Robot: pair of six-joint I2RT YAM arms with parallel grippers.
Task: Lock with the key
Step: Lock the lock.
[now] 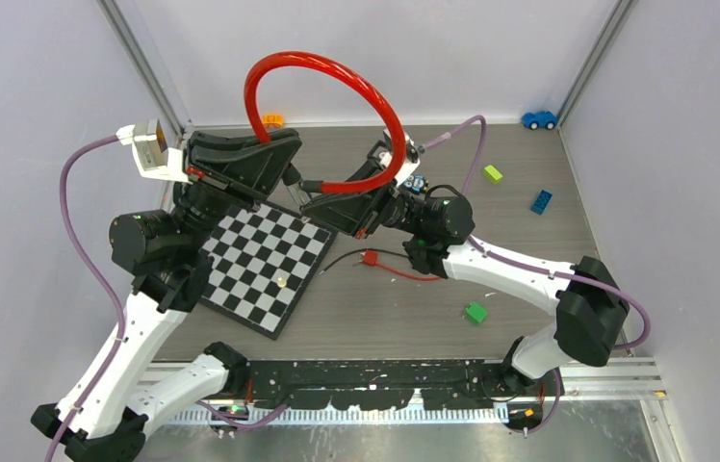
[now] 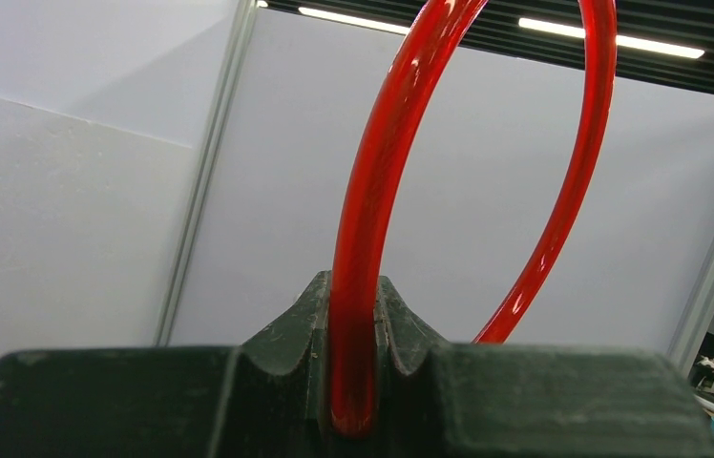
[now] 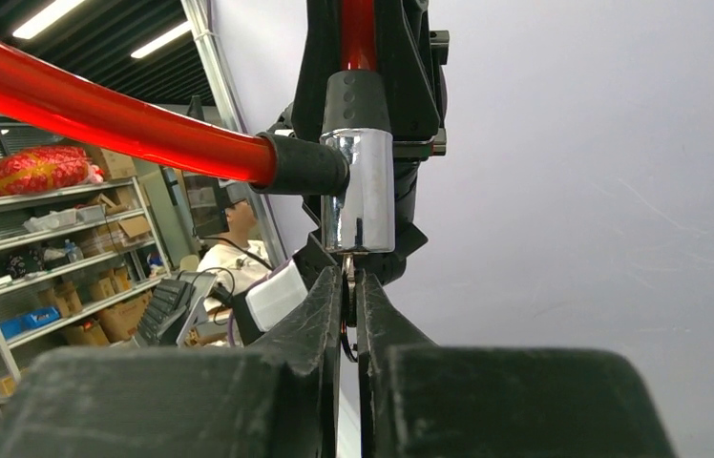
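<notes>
Key-turning step, by my read: cable is looped and both ends sit in the chrome lock barrel, so what's left is the turn. Lock is off the table, in the air mid-scene toward the far side, between the two grippers and above the far right corner of the checkerboard. Left gripper is clamped on the red cable, which sits in the groove between its fingers and rises from there in a big upright hoop; it acts as the steadying hold. Right gripper comes in from the right with its fingers pressed almost together just under the barrel, pinching a thin metal sliver that I take for the key. A dark ring shows in the slit below it, probably the key ring. Most of the key is hidden by the fingers, so how deep it sits in the barrel can't be told, nor whether it is already turned. Next move, as I judge it: roll the right wrist about the barrel axis while the left holds firm so the hoop doesn't swing with it. Risks: thin key slips in the pinch, or the whole lock rotates instead of the cylinder. Loose blocks and a red-wired bit lie on the table, well apart from the action.
</notes>
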